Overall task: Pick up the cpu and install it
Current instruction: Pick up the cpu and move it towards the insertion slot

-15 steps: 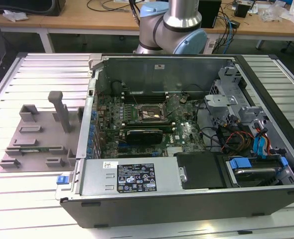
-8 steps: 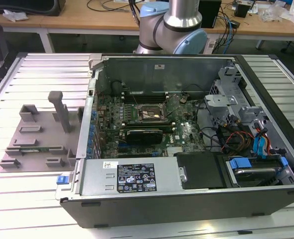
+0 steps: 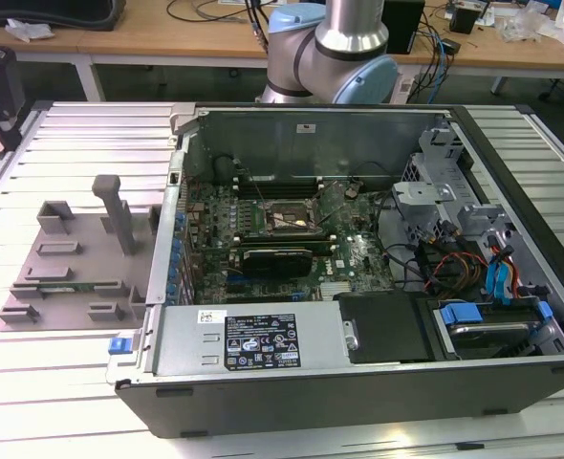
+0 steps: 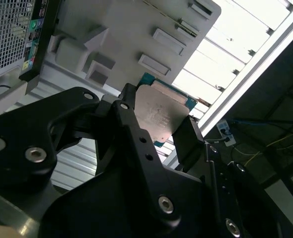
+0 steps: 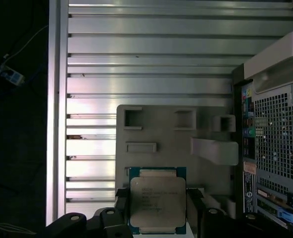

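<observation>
The cpu (image 5: 158, 201), a flat square chip with a pale silver top and a thin green rim, sits between my gripper's (image 5: 158, 210) two black fingers (image 5: 120, 197), held well above the grey fixture plate (image 5: 176, 131). In the second wrist view the cpu (image 4: 161, 111) is clamped at its edges by the gripper (image 4: 160, 126), with the fixture plate (image 4: 131, 29) beyond it. In the exterior view the black socket frame (image 3: 284, 220) lies in the middle of the motherboard inside the open computer case (image 3: 358, 382).
The grey fixture plate (image 3: 72, 258) with raised blocks and a post lies on the slatted metal table (image 3: 33, 153), at the exterior view's left of the case. The arm's base (image 3: 335, 53) stands behind the case. Cables and drive bays (image 3: 483, 277) fill the case's right part.
</observation>
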You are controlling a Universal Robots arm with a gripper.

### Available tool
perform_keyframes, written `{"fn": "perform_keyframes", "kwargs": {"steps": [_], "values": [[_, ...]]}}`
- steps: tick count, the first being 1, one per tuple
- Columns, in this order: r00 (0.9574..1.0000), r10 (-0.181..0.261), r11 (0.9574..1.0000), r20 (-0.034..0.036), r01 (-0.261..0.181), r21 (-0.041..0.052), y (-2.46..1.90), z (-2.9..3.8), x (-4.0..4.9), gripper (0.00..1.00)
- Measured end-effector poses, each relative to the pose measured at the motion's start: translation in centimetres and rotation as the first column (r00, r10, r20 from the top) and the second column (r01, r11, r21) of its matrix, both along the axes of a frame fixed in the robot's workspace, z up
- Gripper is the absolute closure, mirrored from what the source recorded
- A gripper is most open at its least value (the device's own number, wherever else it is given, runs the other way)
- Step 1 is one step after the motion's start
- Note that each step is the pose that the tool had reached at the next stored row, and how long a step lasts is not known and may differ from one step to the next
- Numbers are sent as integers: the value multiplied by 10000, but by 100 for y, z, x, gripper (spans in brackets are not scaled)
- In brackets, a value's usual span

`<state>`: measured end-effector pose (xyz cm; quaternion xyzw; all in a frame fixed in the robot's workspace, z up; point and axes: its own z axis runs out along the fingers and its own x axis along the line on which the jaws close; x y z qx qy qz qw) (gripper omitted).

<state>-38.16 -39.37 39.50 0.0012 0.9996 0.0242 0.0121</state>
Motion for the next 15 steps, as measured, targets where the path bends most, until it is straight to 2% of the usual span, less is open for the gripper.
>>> {"fn": "perform_keyframes", "kwargs": {"steps": [15], "values": [[10000,-1,10000,-1,1,0,0,0,214,45]]}}
